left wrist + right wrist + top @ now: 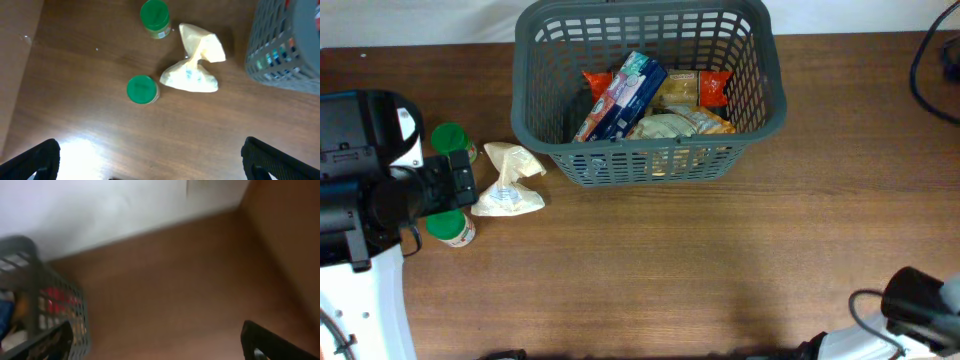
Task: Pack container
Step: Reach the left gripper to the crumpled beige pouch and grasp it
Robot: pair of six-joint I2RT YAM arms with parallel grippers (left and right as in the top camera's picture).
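Note:
The dark grey slotted basket (650,165) stands at the back middle of the table and holds a blue packet (625,95), red-orange packets (712,88) and a pale bag (670,127). Its corner shows in the left wrist view (285,60) and the right wrist view (35,280). Left of the basket lie a crumpled cream bag (510,180) (195,62) and two green-lidded jars (450,140) (450,228), also in the left wrist view (155,17) (141,89). My left gripper (465,180) (150,147) is open and empty, above the table beside these. My right gripper (157,335) is open and empty over bare table.
The wooden table (720,270) ends at a white wall (100,210) behind the basket. A black cable (925,70) hangs at the far right. My right arm (912,298) sits at the front right corner.

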